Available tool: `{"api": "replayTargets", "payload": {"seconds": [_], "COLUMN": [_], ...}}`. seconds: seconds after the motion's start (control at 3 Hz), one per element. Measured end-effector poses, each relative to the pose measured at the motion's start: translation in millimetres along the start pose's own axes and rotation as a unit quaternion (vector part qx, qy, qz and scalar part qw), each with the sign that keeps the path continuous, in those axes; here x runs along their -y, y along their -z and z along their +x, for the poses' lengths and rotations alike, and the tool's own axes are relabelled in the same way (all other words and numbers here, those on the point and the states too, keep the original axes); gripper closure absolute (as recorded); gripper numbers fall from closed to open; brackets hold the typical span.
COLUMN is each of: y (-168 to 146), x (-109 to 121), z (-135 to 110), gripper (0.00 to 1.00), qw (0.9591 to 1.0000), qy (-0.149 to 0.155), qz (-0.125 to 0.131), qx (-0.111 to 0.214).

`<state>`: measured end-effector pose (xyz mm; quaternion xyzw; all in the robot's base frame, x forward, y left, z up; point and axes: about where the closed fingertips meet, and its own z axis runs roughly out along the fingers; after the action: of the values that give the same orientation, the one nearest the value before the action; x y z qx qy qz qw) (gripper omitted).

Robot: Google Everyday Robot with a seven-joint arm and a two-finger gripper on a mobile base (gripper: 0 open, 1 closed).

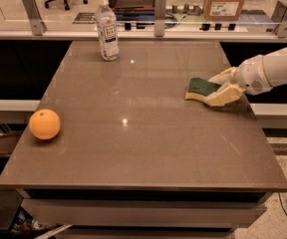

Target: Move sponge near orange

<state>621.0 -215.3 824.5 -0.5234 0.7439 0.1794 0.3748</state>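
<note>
The sponge [199, 86], dark green on top with a pale yellow layer beneath, lies on the right side of the brown table [133, 148]. My gripper [211, 90] reaches in from the right at table height. Its two cream fingers [222, 96] sit on either side of the sponge's right end and are closed against it. The orange [45, 124] rests near the table's left edge, far from the sponge and the gripper.
A clear water bottle [106, 29] with a white cap stands upright at the table's back left. A rail with metal posts [159, 6] runs behind the table. A cardboard box [226, 0] sits beyond it.
</note>
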Motion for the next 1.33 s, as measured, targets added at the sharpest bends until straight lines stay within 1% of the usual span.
{"api": "replayTargets", "payload": {"seconds": [1.33], "y": [-0.3], "x": [0.1], "z": [-0.2], "gripper": [1.0], "qw": [1.0], "qy": [0.0], "qz": [0.001], "qx": [0.002]}}
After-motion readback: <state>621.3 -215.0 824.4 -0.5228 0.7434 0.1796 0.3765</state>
